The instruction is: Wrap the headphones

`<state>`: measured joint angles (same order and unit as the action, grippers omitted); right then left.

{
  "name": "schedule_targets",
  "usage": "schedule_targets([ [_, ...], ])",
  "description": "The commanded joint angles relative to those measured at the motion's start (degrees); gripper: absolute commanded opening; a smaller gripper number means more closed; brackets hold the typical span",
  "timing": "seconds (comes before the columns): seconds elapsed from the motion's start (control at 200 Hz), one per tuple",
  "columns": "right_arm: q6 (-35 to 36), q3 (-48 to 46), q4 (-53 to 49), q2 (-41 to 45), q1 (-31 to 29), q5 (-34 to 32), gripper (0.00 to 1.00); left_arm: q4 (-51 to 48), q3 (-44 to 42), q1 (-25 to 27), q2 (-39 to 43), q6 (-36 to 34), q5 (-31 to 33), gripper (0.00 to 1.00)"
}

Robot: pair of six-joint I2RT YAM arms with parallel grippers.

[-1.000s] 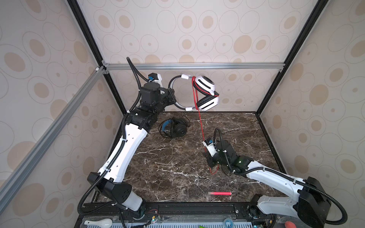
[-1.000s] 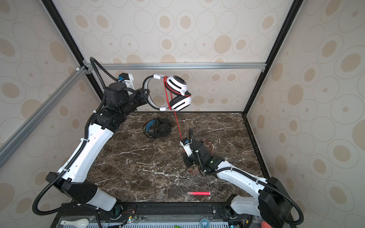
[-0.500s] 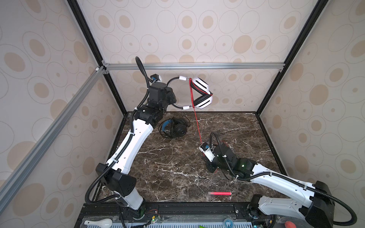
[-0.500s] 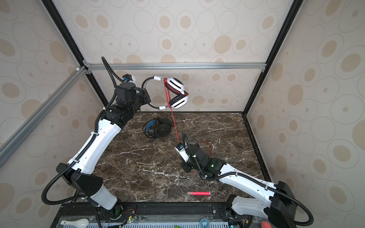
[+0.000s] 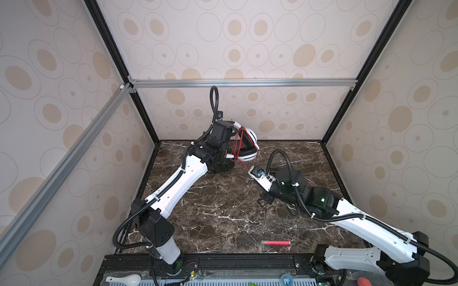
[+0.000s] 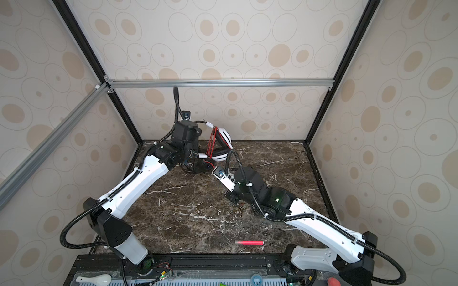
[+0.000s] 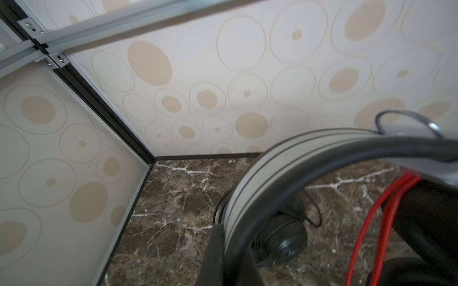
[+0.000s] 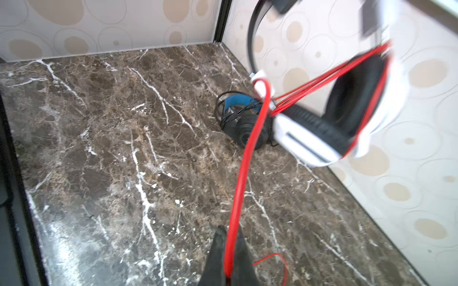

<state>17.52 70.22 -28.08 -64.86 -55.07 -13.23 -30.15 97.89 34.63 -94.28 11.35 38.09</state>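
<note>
Once high, white headphones now lower.

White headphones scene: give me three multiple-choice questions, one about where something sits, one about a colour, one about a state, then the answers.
1. Where are the black headphones?
A) hanging on the metal rail
B) lying on the marble table near the back wall
C) at the table's front edge

2. What colour is the cable wound over the white headphones?
A) blue
B) green
C) red

3. How is the right pincer?
A) shut on the red cable
B) open above the table
C) shut on the black headphones

Answers:
1 B, they lie on the marble close to the back corner in the right wrist view.
2 C, red loops cross the white cups.
3 A, the pincer is closed with the cable pinched in it.
</note>
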Motion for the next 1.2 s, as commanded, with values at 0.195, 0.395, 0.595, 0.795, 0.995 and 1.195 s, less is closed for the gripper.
schedule_targets([
  [0.195, 11.4, 6.7, -4.4, -2.5, 5.1, -2.1, 0.0, 0.6, -10.0, 0.7, 11.4, -3.4, -2.1, 0.0],
  [0.395, 12.1, 9.5, -4.0, -2.2, 11.1, 1.4, 0.0, -1.8, -12.3, 0.7, 14.4, -3.3, -5.3, 0.0],
  [0.595, 13.8, 10.0, -4.8, -1.7, 11.8, 6.4, 0.0, -2.9, -11.5, 0.7, 15.0, -2.9, -7.4, 0.0],
  [0.795, 14.2, 9.9, -4.5, -2.2, 11.9, 1.8, 0.0, -2.8, -12.6, 0.7, 15.3, -3.7, -9.4, 0.0],
  [0.995, 17.7, 12.2, -3.1, -5.4, 14.4, 0.0, 0.0, -2.2, -16.1, 0.8, 18.2, -9.9, -17.9, 0.0],
  [1.195, 14.8, 14.7, -0.8, -9.7, 20.4, 5.5, 0.02, -3.4, -18.4, 0.7, 21.4, -11.3, -26.8, 0.0],
])
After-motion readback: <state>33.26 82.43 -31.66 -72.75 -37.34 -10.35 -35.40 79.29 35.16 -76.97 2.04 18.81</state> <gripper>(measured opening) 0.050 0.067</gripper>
